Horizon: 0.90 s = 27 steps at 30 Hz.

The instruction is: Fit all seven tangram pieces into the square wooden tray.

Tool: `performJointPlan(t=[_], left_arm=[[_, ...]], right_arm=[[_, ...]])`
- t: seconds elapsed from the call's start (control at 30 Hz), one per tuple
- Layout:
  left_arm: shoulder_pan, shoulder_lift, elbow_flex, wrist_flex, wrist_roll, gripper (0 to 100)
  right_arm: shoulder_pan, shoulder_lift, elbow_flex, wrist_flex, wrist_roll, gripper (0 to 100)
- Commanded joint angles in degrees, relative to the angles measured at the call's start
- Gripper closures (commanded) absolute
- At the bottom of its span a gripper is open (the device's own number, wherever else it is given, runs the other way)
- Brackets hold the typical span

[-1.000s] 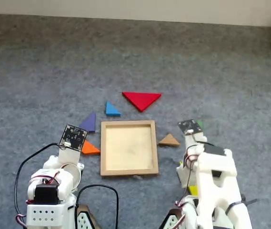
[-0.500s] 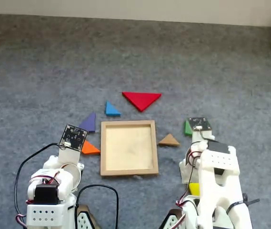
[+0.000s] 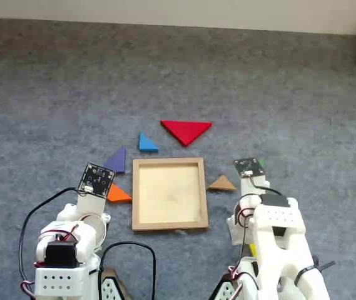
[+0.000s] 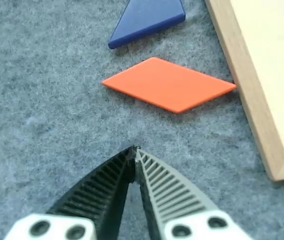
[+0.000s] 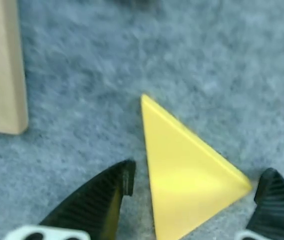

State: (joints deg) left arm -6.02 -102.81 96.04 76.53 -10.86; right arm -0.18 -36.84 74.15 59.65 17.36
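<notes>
Soft, even light lay over the grey floor [image 3: 52,81] in the high view. It was bright throughout, with no hard shadows and no glare. The wooden tray [image 3: 169,162] threw only a small dark shadow at its 6 o'clock edge. The white right arm [image 3: 278,237] at 5 o'clock was bright without washing out. The foot of the wall [image 3: 165,12] at 12 o'clock ran straight, with little bending. In the left wrist view the orange piece [image 4: 169,85] was evenly lit, and a thin shadow edged the blue piece [image 4: 149,20]. In the right wrist view the yellow triangle [image 5: 186,170] carried a mild sheen.
</notes>
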Motion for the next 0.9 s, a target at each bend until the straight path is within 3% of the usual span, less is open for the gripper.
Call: performJointPlan(t=[0.0,0.17,0.43,0.87], left_arm=[[1.01,-1.10,1.10,0.26,0.44,99],[1.01,-1.10,1.10,0.26,0.44,99],[1.01,-1.10,1.10,0.26,0.44,99],[1.01,-1.10,1.10,0.26,0.44,99]], right_arm=[[-0.57,0.40,0.57,-2.51,-0.62,63.2],[-0.48,0.40,0.57,-2.33,-0.44,71.7],[-0.22,-0.31,-0.31,1.63,-0.44,74.6],[-0.75,-3.56,-20.09,14.46,-0.35,74.7]])
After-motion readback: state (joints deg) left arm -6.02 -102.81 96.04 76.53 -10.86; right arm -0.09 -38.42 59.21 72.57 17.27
